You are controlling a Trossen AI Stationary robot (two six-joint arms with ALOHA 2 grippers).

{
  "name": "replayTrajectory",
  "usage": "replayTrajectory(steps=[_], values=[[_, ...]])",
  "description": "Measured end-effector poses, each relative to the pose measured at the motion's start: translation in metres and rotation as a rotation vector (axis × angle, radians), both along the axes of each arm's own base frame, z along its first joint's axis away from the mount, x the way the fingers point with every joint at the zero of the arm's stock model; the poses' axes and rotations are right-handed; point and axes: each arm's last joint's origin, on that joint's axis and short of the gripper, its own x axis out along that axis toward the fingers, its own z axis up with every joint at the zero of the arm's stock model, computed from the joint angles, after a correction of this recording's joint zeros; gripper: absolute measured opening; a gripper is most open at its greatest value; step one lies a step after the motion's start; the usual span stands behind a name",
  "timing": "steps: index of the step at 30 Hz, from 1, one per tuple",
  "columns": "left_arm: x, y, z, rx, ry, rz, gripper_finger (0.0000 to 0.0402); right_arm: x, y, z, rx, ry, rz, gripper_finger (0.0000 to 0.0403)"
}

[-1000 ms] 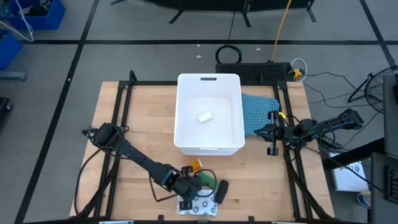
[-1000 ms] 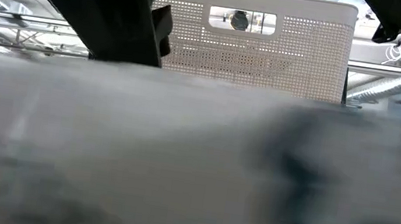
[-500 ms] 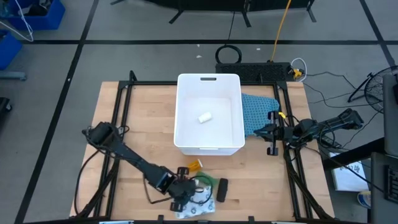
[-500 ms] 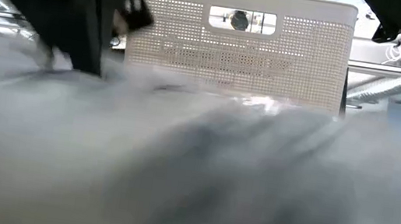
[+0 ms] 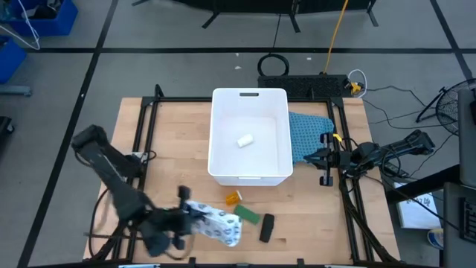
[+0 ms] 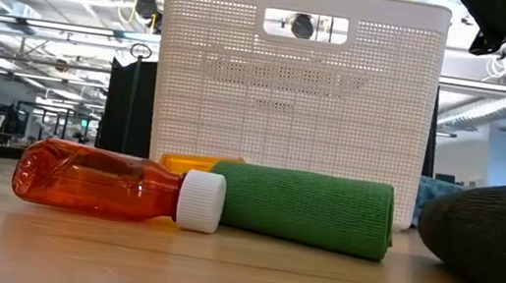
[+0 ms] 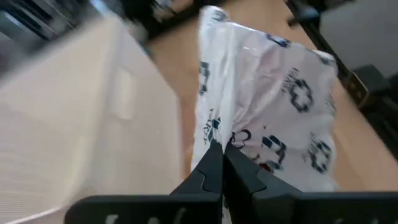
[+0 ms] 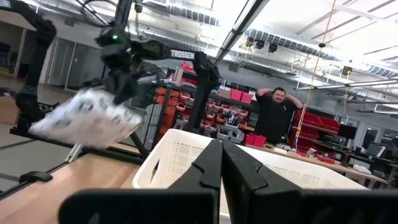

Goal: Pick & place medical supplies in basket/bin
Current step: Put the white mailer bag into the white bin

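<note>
My left gripper (image 5: 190, 214) is shut on a flat white dark-printed packet (image 5: 217, 225), held in the air over the table's near edge. In the low view an orange vial (image 6: 118, 185), a green bar (image 6: 308, 209) and a black oblong (image 6: 492, 240) lie on their sides on the wood in front of the white basket (image 6: 295, 88). A small white roll (image 5: 244, 139) lies on the floor of the basket (image 5: 223, 167). My right gripper (image 5: 321, 158) waits shut at the table's right side, beside the basket. My left gripper pinches the packet at one edge (image 7: 214, 138) between its two fingers. The fingers come from the table's left, slanting down. The packet is lifted clear of the table and reaches out past the fingertips toward the table's right, its wrapper creased at the pinch.
A small orange-yellow item (image 5: 233, 197) lies between the basket and the green bar (image 5: 249, 217). A blue-green mesh cloth (image 5: 311, 134) lies against the basket's right wall. Bare wood stretches to the basket's left. A person (image 8: 277, 115) stands in the room beyond the table.
My left gripper has risen and swung toward the table's left edge, rolling its wrist. It has carried the packet up off the wood near the table's near edge. The packet no longer fills the low view, and the vial, bar and oblong show there.
</note>
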Motion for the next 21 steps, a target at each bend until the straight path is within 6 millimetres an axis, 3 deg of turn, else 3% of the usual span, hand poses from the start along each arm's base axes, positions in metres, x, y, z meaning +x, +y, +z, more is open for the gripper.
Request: replayTrajectory(steps=[4, 7, 11, 16, 21], values=[[-0.042, 0.020, 0.010, 0.088, -0.153, 0.024, 0.0001, 0.000, 0.000, 0.000, 0.000, 0.000, 0.000, 0.0000], [-0.057, 0.052, 0.022, 0.054, -0.272, 0.058, 0.0001, 0.000, 0.000, 0.000, 0.001, 0.000, 0.000, 0.0000], [-0.050, 0.093, 0.050, -0.011, -0.447, -0.044, 0.0001, 0.000, 0.000, 0.000, 0.004, 0.000, 0.001, 0.0000], [-0.046, 0.136, 0.084, 0.052, -0.666, -0.232, 0.0000, 0.000, 0.000, 0.000, 0.024, 0.001, 0.008, 0.0000], [-0.025, 0.187, 0.107, 0.073, -0.675, -0.104, 0.0000, 0.000, 0.000, 0.000, 0.031, 0.002, 0.010, 0.0000]])
